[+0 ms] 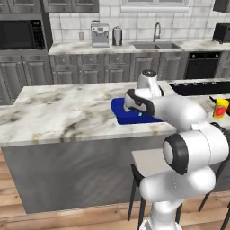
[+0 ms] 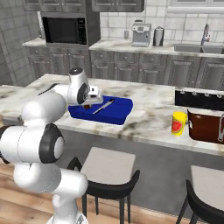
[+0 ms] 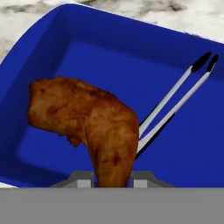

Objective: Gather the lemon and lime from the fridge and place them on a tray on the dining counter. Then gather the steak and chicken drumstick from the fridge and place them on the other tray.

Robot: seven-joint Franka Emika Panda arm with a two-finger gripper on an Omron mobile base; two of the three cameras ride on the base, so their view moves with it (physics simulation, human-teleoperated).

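My gripper (image 3: 113, 179) is shut on the brown chicken drumstick (image 3: 87, 127), gripping its narrow end between the two fingertips. The drumstick hangs over the left part of the bright blue tray (image 3: 87, 52), whose floor lies just beneath it. Metal tongs (image 3: 175, 100) lie inside that tray to the right. In the right base view the gripper (image 2: 89, 103) sits over the near-left end of the blue tray (image 2: 116, 114) on the dining counter (image 2: 148, 113). The red-brown tray (image 2: 205, 127) stands at the counter's right end. The lemon, lime, steak and fridge are out of view.
A yellow cup with a red mark (image 2: 178, 123) stands between the two trays. Black-backed stools (image 2: 109, 168) stand under the counter's front edge beside my base. The back counter carries a sink (image 1: 155, 45) and a coffee machine (image 1: 99, 35).
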